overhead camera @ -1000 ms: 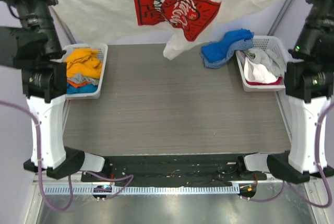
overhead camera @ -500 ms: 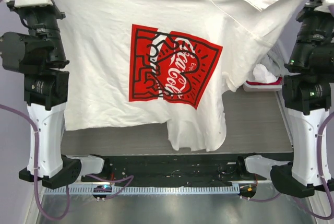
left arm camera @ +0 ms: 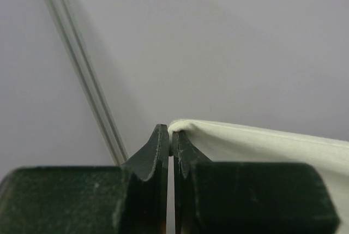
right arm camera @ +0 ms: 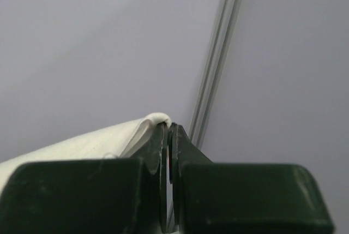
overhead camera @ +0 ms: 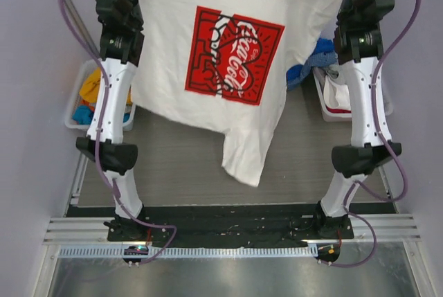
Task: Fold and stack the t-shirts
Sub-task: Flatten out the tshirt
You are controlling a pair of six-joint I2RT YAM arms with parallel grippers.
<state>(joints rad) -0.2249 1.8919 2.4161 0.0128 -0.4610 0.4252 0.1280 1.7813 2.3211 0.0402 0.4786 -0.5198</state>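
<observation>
Raised high, left gripper [left arm camera: 170, 133] and right gripper [right arm camera: 168, 130] each clamp the white t-shirt [overhead camera: 173, 34]; it hangs below, spread between them.

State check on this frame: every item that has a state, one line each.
white t-shirt: held up, spread between both grippers, logo facing the top camera, one lower corner sagging.
left gripper: shut on the white t-shirt's edge.
right gripper: shut on the white t-shirt's edge.
blue shirt: crumpled, draped over the rim of the right basket.
orange shirt: crumpled inside the left basket.
</observation>
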